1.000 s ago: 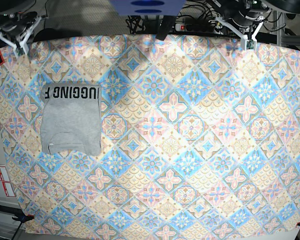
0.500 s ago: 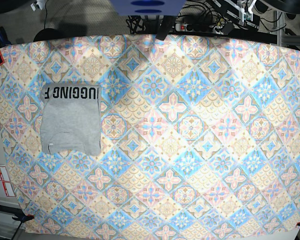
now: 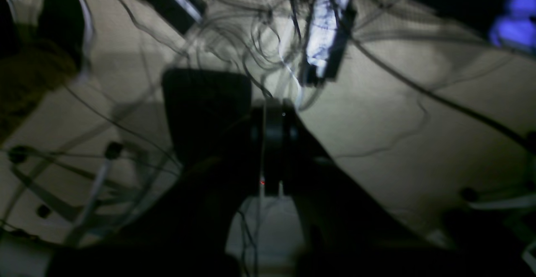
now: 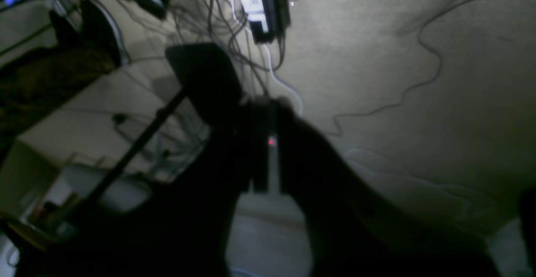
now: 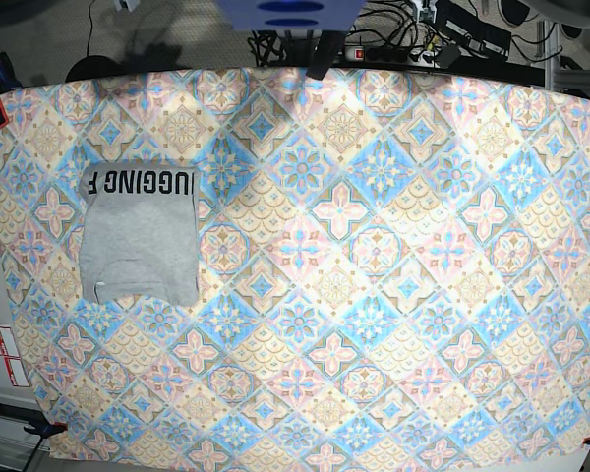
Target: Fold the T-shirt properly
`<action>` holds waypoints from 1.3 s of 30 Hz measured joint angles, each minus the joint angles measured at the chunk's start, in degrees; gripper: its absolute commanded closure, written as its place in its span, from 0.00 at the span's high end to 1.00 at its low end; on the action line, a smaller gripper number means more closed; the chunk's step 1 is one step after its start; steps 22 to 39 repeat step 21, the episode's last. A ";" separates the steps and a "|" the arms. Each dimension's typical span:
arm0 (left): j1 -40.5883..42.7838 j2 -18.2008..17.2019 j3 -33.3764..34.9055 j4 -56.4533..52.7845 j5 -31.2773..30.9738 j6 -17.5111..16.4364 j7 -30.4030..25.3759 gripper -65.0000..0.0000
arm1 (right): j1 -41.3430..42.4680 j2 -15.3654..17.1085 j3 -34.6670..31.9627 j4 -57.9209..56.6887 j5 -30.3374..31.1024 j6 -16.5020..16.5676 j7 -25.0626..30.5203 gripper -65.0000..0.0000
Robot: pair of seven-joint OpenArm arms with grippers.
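Now the big desk (image 5: 374, 295) fills most of the base view. It is covered by a colourful cloth with blue, pink and cream flower diamonds, and the cloth lies flat.

Next comes the light grey, soft cotton T-shirt (image 5: 138, 241). It sits on the cloth near one side edge of the desk, on the left of the base view and toward the far end. It is folded into a neat, small rectangle. Black block letters run along its far edge, and the rest of the top is plain grey. The sides look straight, and no sleeve sticks out. One small light speck shows near its near corner; I cannot tell what it is.

So the folding looks done to me. I see nothing left to fold. Maybe only a little smoothing is left, if any.

Both arms are out of the base view except for the tips of the pincers at its top edge. Each wrist view is dark and blurry and looks down at a pale floor with black wires.

The left pincer (image 3: 272, 151) has its two dark jaws pressed together, and nothing is in it. The right pincer (image 4: 266, 147) has its jaws almost together with only a thin gap, and it holds nothing too.
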 measured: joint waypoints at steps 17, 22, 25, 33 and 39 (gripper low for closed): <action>-15.43 3.93 12.68 -28.89 -0.04 0.02 -21.42 0.00 | 10.38 -3.48 0.02 -12.66 -0.26 -4.09 11.28 0.05; -15.41 3.93 12.76 -27.45 -0.20 0.04 -21.20 0.00 | 11.19 -5.44 0.00 -12.20 0.33 -3.63 12.07 0.05; -15.41 3.93 12.76 -27.45 -0.20 0.04 -21.20 0.00 | 11.19 -5.44 0.00 -12.20 0.33 -3.63 12.07 0.05; -15.41 3.93 12.76 -27.45 -0.20 0.04 -21.20 0.00 | 11.19 -5.44 0.00 -12.20 0.33 -3.63 12.07 0.05; -15.41 3.93 12.76 -27.45 -0.20 0.04 -21.20 0.00 | 11.19 -5.44 0.00 -12.20 0.33 -3.63 12.07 0.05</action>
